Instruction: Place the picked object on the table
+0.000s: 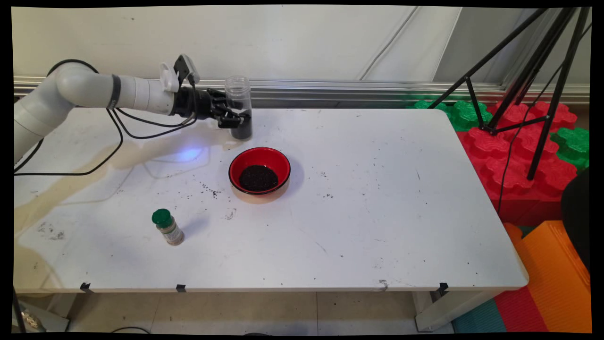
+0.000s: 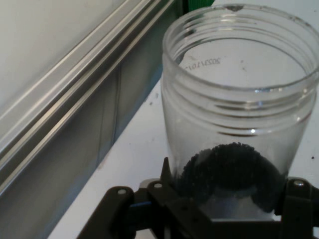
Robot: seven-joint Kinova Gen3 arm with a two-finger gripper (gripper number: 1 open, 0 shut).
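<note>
Clear plastic jar point(image 1: 239, 106) upright between clenched gripper point(image 1: 234, 119) fingers, red bowl point(image 1: 259, 171) nearby

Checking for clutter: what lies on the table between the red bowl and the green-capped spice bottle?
In the main view, only bare white table with scattered dark specks lies between the red bowl and the green-capped spice bottle.
</note>
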